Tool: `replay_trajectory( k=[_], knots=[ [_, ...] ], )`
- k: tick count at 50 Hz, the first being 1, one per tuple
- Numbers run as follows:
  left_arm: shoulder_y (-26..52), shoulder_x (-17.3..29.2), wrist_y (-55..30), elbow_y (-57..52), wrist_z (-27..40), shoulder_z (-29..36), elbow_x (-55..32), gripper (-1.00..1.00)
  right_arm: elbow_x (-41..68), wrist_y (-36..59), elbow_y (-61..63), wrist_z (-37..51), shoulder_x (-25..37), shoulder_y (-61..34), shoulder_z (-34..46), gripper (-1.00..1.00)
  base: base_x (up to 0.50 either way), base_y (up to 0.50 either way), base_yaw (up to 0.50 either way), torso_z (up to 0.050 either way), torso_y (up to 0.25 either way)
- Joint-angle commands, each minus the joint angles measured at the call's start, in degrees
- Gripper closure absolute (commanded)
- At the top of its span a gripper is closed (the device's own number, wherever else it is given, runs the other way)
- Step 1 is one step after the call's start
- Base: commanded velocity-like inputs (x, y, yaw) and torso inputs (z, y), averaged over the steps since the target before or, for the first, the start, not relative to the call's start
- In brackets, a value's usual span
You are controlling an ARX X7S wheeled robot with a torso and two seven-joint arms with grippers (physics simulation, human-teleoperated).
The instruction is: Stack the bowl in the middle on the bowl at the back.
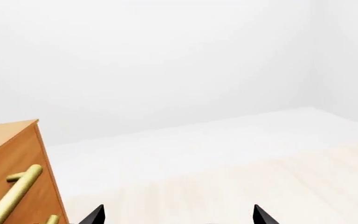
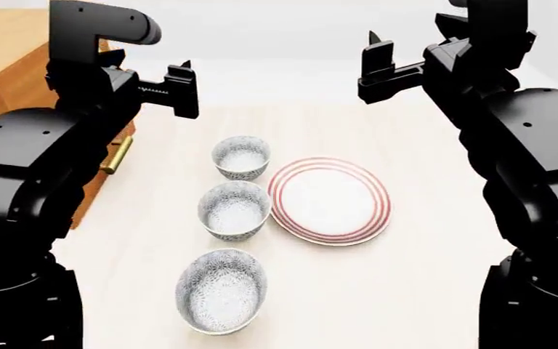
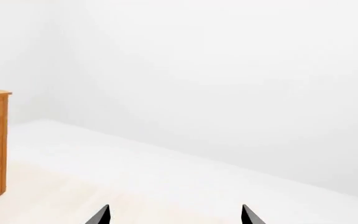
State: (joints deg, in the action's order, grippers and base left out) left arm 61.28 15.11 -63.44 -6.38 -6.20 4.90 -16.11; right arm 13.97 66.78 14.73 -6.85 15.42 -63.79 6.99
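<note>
While both arms hang raised and well clear, the left end effector (image 2: 184,89) and right end effector (image 2: 376,62) stand wide and empty. On the worktop (image 2: 434,283) three bowls line up beside a plate (image 2: 330,199): the middle bowl (image 2: 233,211) sits just short of the back bowl (image 2: 241,158). It looks rigid, glazed, likely slippery and chippable; pinching its rim seems best

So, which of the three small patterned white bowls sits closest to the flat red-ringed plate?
The middle patterned white bowl: its rim nearly meets the red-ringed plate. The back bowl stands slightly farther off, the front bowl well clear.
</note>
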Motion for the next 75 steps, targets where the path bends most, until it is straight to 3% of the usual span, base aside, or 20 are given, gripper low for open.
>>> replay_trajectory(
  k=[1, 17, 26, 75],
  knots=[
    [-1.57, 0.61, -1.21, -3.48, -0.53, -0.05, -1.28, -1.00, 0.30, 1.26, 1.41, 0.53, 0.25, 0.38, 0.02, -1.00, 0.42, 0.00, 0.00, 0.000, 0.000],
    [1.76, -1.54, -18.71, 4.19, 2.95, -2.06, -2.59, -1.00, 1.71, 3.22, 5.24, 1.25, -0.18, 1.35, -1.98, -1.00, 0.00, 0.00, 0.00, 0.000, 0.001],
    [1.77, -3.90, -22.95, 11.68, 5.12, -4.43, -2.15, -1.00, 2.37, 5.23, 7.74, 1.68, 0.05, 1.00, -2.68, -1.00, 0.00, 0.00, 0.00, 0.000, 0.000],
    [-2.34, -6.78, -18.49, 22.78, 8.82, -5.92, -2.24, -1.00, 2.89, 5.67, 7.84, 2.95, 1.37, 1.72, -1.89, -1.00, 0.00, 0.00, 0.00, 0.000, 0.000]
  ],
)
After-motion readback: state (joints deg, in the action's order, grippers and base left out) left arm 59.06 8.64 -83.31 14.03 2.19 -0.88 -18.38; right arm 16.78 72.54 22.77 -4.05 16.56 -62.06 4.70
